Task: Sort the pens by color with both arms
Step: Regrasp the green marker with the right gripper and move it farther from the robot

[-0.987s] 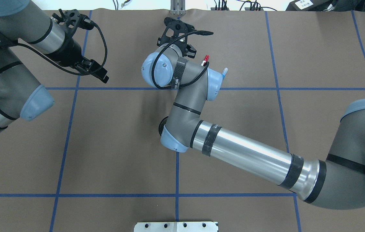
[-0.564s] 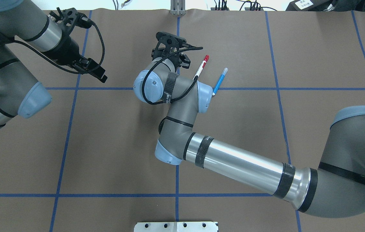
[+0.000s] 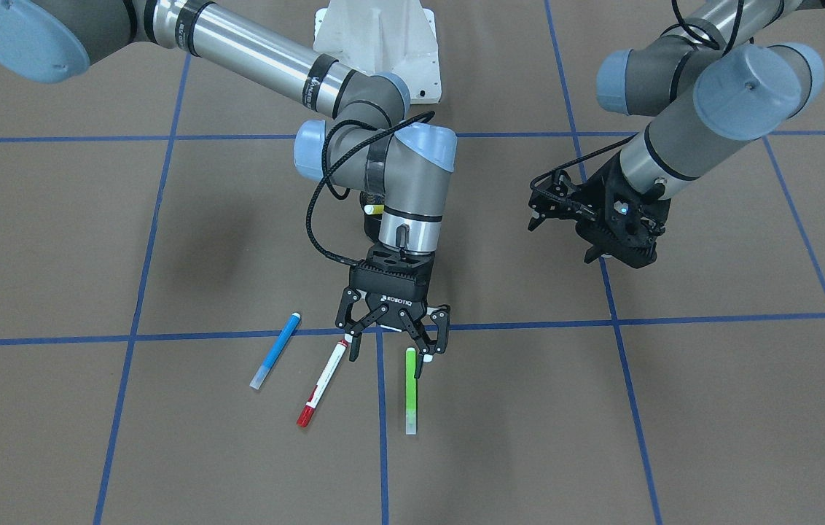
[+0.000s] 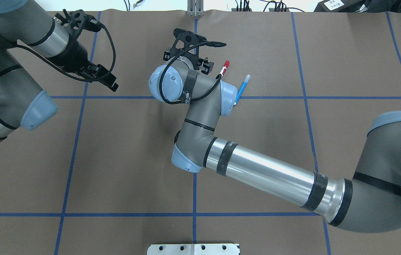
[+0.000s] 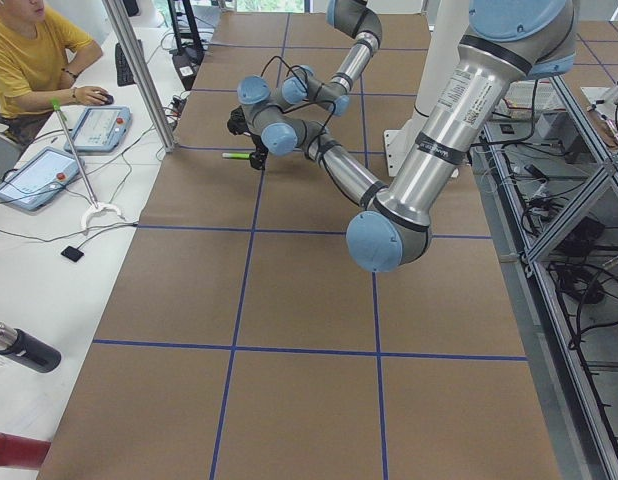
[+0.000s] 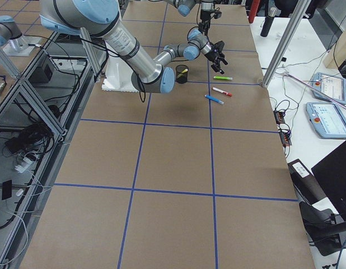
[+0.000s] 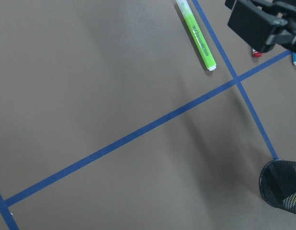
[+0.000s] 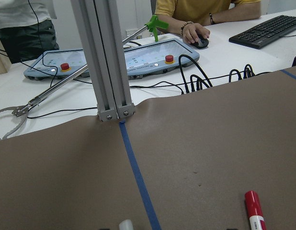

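Reading the front-facing view from its left, the blue pen [image 3: 275,351] lies apart on the table [image 3: 675,408], then the white pen with red ends [image 3: 323,383]. Behind them the yellow pen [image 3: 374,209] stands in the black mesh cup [image 7: 277,179]. Next come the right gripper [image 3: 392,341], spread wide and empty, and the green pen [image 3: 411,391]. We judge the risk lies here: its fingers hang by the ends of both the white and green pens, so a descent could nudge either or pinch both. Farthest right, the left gripper [image 4: 108,79] hovers; it is wide open and empty. Only "ROBOTIQ" on the right gripper is legible.
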You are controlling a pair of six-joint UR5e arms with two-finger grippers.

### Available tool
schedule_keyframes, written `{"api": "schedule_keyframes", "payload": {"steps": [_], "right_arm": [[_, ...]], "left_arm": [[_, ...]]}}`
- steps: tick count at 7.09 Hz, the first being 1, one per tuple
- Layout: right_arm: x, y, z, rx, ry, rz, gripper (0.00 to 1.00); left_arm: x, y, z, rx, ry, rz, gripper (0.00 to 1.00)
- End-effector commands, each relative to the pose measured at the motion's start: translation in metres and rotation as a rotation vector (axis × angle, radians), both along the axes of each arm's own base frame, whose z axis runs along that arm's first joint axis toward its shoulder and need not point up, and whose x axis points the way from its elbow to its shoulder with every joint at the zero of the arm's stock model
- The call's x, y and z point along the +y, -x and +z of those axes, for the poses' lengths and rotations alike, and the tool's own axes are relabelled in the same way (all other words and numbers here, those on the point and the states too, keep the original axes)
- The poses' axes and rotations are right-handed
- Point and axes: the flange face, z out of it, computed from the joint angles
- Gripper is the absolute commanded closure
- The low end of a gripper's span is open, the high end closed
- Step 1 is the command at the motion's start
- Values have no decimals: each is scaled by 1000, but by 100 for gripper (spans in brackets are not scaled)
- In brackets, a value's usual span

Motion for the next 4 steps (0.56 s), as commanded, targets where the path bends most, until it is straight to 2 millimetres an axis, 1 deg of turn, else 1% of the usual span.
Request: {"api": "schedule_keyframes", "payload": {"steps": [1, 2, 3, 4], "right_arm": [[-42, -58, -19, -105, 115, -188, 1], [-68, -95, -21, -165, 179, -297, 1], [-85, -126, -19, -197, 234, -397, 1], [-90, -167, -5, -205, 237, -516, 1]], "left_arm": [[1, -3, -10, 12, 79, -45, 1], [0, -4, -26, 25, 142, -88, 1], [-1, -5, -43, 41, 211, -132, 1], [0, -11, -60, 58, 286, -175, 1]]}}
